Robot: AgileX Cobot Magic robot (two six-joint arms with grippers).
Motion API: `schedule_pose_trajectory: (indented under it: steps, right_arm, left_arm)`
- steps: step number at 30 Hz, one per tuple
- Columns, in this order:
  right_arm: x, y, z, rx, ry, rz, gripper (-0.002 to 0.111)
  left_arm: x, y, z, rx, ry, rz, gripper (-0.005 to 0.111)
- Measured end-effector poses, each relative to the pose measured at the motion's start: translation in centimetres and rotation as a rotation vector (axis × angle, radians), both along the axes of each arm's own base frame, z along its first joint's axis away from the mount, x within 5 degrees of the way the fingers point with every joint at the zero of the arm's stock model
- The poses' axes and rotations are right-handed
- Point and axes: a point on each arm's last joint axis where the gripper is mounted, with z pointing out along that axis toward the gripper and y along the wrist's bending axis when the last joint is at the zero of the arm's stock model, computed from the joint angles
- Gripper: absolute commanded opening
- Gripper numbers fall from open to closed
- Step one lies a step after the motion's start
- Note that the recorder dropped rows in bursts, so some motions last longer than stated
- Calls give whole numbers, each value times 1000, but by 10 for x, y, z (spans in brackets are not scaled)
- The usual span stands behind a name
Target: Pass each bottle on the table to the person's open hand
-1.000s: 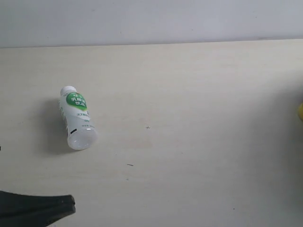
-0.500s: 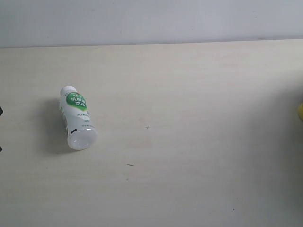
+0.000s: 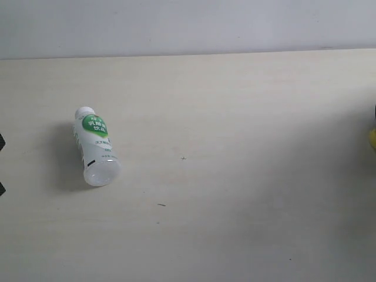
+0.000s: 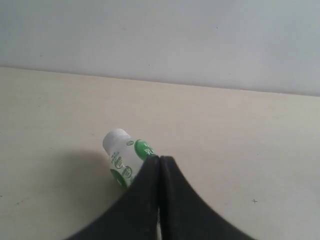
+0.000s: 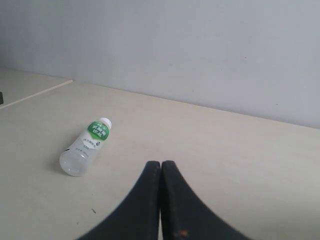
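Observation:
One bottle (image 3: 96, 147), white-capped with a green-marked label, lies on its side on the left part of the pale table (image 3: 247, 117). In the left wrist view the same bottle (image 4: 121, 152) lies just beyond my left gripper (image 4: 159, 159), whose black fingers are pressed together and hide its lower half. My right gripper (image 5: 160, 164) is also shut with nothing in it, and the bottle (image 5: 85, 146) lies well off to one side of it. The person's open hand is out of view.
A yellow sliver (image 3: 372, 138) shows at the right edge of the exterior view; what it is I cannot tell. Two small dark bits (image 3: 2, 142) sit at the left edge. A plain grey wall (image 3: 188, 26) runs behind the table's far edge.
The dark gripper at the bottom left of the exterior view has moved out of frame; only small dark bits now show at the left edge. The bottle has not moved.

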Motion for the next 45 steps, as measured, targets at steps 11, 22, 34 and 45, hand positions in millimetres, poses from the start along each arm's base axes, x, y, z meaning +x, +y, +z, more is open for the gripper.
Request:
schedule_pose_trajectory:
  steps: [11, 22, 34, 45]
  right_arm:
    - [0, 0, 0, 0, 0, 0, 0]
    - [0, 0, 0, 0, 0, 0, 0]
    - [0, 0, 0, 0, 0, 0, 0]
    - [0, 0, 0, 0, 0, 0, 0]
  left_arm:
    - [-3, -13, 2, 64, -43, -161, 0]
    - [-3, -13, 2, 50, -42, -161, 0]
    - [-3, -13, 2, 50, -42, -161, 0]
    - [3, -15, 16, -55, -87, -142, 0]
